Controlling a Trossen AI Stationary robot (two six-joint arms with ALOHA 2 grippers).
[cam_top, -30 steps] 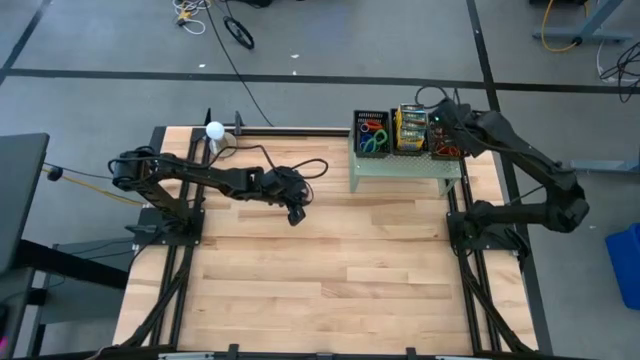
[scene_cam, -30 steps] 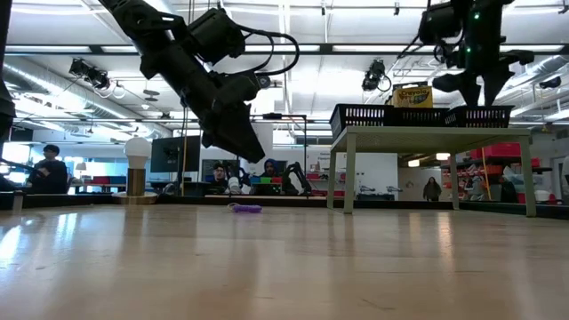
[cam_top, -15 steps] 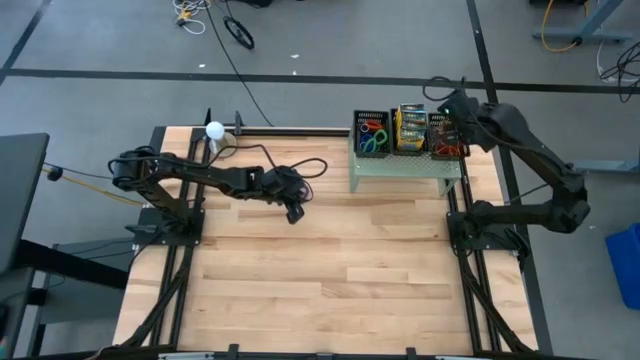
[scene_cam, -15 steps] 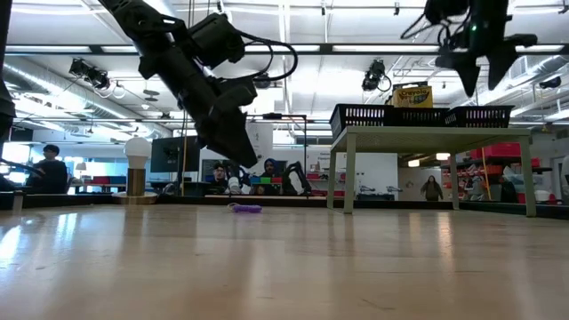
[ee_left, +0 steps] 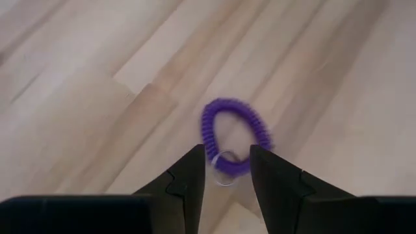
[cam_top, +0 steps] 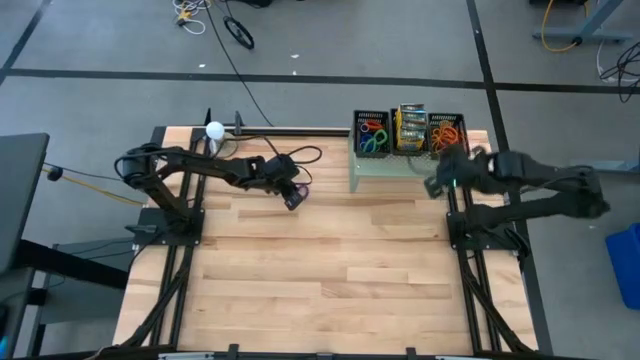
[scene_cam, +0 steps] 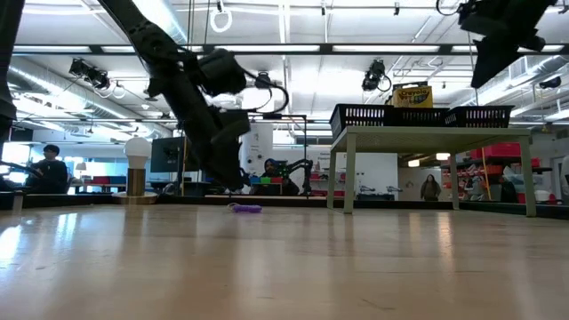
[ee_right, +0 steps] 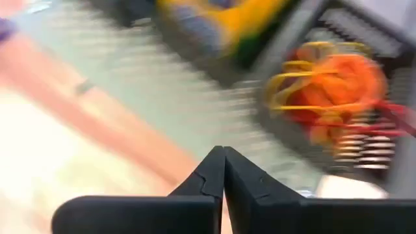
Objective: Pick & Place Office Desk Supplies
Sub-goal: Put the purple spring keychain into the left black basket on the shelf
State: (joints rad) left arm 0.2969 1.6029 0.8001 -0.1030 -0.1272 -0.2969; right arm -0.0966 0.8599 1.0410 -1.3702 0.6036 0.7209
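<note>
Pickup step: left tool, fingers partly apart, hovers just above the purple ring lying on the desk. Next, lower and close. Right tool, closed and empty, sits near the stand.

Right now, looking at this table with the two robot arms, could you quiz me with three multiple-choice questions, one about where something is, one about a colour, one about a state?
1. Where does the coiled ring lie?
A. in a basket
B. on the wooden table, just ahead of the left gripper
C. on the floor

2. What colour is it?
A. purple
B. green
C. orange

3. How do the right gripper fingers stand?
A. wide open
B. shut on a crayon box
C. shut, empty

Answers: 1 B, the left wrist view shows it on bare wood between the open fingers' tips. 2 A, it is plainly purple. 3 C, the right wrist view shows the fingers pressed together, holding nothing.
</note>
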